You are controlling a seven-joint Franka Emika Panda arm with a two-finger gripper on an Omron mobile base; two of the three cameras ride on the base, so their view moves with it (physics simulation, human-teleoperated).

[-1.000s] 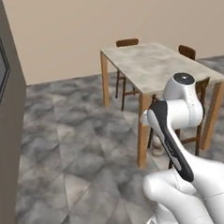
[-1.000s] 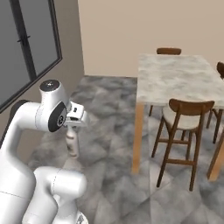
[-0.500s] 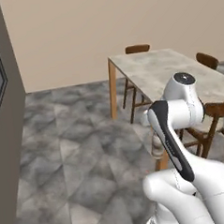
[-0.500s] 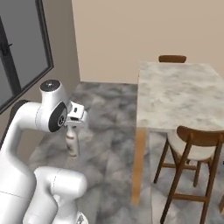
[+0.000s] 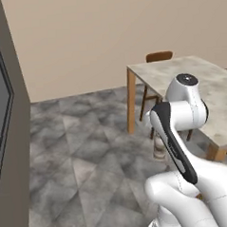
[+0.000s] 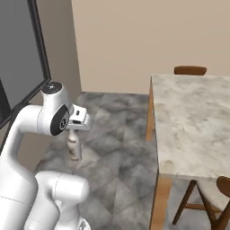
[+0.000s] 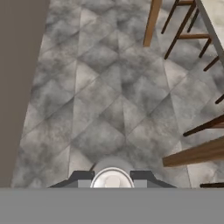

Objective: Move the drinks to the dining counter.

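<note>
Slim whitish bottle (image 6: 74,148) hangs clamped in my gripper (image 6: 75,130); I keep it upright nearing the dining counter (image 6: 193,121) corner.

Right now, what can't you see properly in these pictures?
- Slim whitish bottle: its top is hidden under the gripper, right base view.
- Same bottle, left base view: mostly behind the arm.
- Dining counter: far end cut off by the right edge.
- Chair: only its backrest shows above the counter.
</note>
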